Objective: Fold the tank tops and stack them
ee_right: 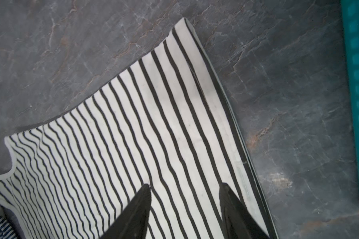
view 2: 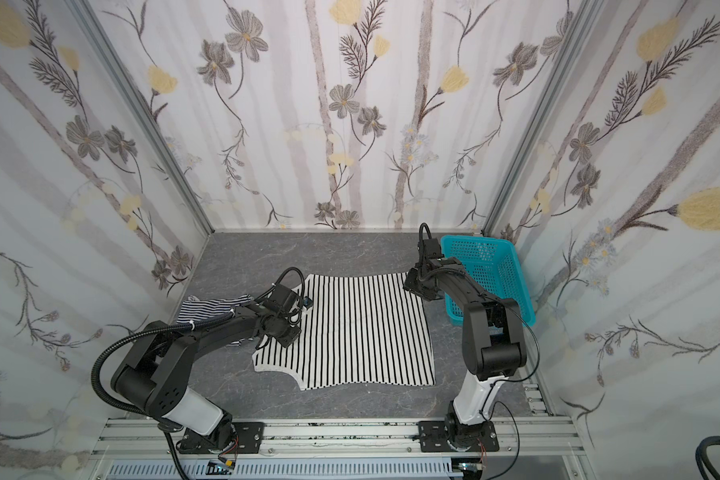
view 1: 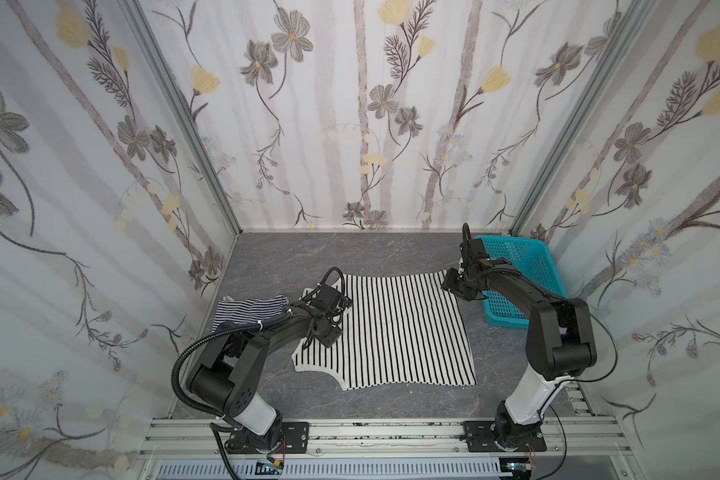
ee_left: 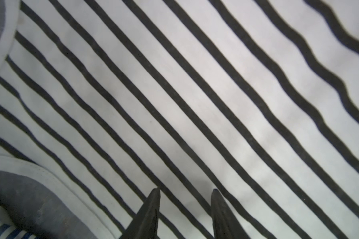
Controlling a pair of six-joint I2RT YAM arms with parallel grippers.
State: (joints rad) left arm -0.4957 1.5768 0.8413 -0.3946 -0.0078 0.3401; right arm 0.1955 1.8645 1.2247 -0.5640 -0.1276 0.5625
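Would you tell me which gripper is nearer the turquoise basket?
Right: the right gripper hangs beside the turquoise basket, over a corner of the wide-striped tank top; the left gripper is across the top, farther away.

A grey marble-patterned tabletop (view 1: 292, 257) (view 2: 262, 257) fills the floor of the cell in both top views. A turquoise perforated basket (view 1: 537, 266) (view 2: 499, 266) stands upright at the tabletop's far right corner. Panels of floral wallpaper (view 1: 350, 124) rise from the tabletop's far, left and right edges, and a ribbed aluminium rail (view 1: 391, 434) runs along its near edge.
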